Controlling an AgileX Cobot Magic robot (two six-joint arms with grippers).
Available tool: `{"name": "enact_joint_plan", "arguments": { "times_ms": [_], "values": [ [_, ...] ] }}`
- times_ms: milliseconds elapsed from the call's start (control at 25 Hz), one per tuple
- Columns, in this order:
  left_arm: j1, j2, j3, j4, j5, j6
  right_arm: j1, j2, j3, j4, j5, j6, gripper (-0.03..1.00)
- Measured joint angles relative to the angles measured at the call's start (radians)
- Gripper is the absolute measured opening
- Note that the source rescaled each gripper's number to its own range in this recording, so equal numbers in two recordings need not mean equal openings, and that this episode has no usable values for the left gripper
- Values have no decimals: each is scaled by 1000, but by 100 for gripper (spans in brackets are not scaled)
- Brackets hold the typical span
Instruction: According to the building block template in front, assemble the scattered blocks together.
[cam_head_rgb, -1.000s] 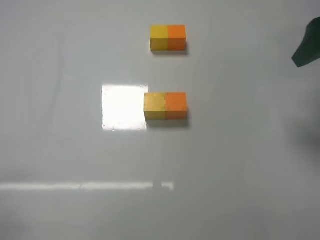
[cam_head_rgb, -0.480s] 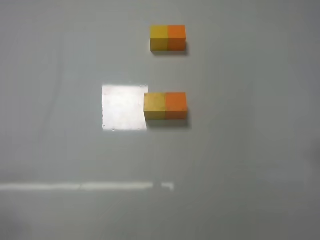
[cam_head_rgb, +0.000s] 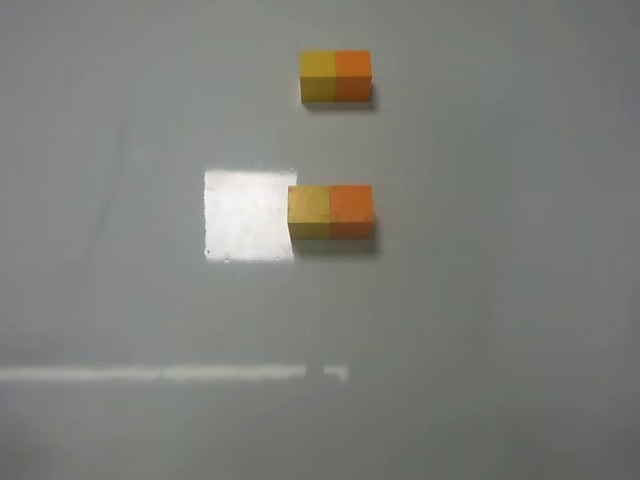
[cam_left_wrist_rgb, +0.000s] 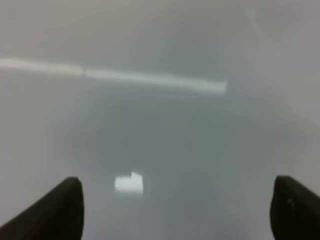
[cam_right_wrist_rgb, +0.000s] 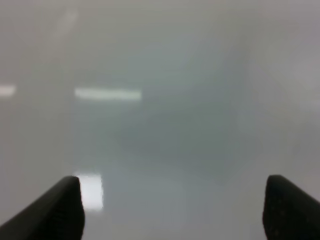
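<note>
The building block template (cam_head_rgb: 336, 76), a small bar with a yellow half and an orange half, lies at the far middle of the grey table. Nearer the middle, the mustard yellow cube (cam_head_rgb: 310, 210) and the orange cube (cam_head_rgb: 352, 210) sit side by side, touching, yellow on the left. Neither gripper shows in the exterior high view. In the left wrist view my left gripper (cam_left_wrist_rgb: 177, 210) is open and empty over bare table. In the right wrist view my right gripper (cam_right_wrist_rgb: 172, 207) is open and empty over bare table.
A bright square light patch (cam_head_rgb: 248, 215) lies on the table just left of the yellow cube. A thin bright reflected strip (cam_head_rgb: 170, 373) runs across the near left of the table.
A dark arm part at the right edge of the exterior high view one second ago has left the view. The blocks have not moved.
</note>
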Motion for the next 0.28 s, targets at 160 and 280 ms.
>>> {"name": "enact_joint_plan", "arguments": {
  "times_ms": [160,280],
  "values": [
    [0,0,0,0,0,0,0,-2,11,0,-55,-11,67],
    [0,0,0,0,0,0,0,-3,38,0,-112,-16,67]
  ]
}}
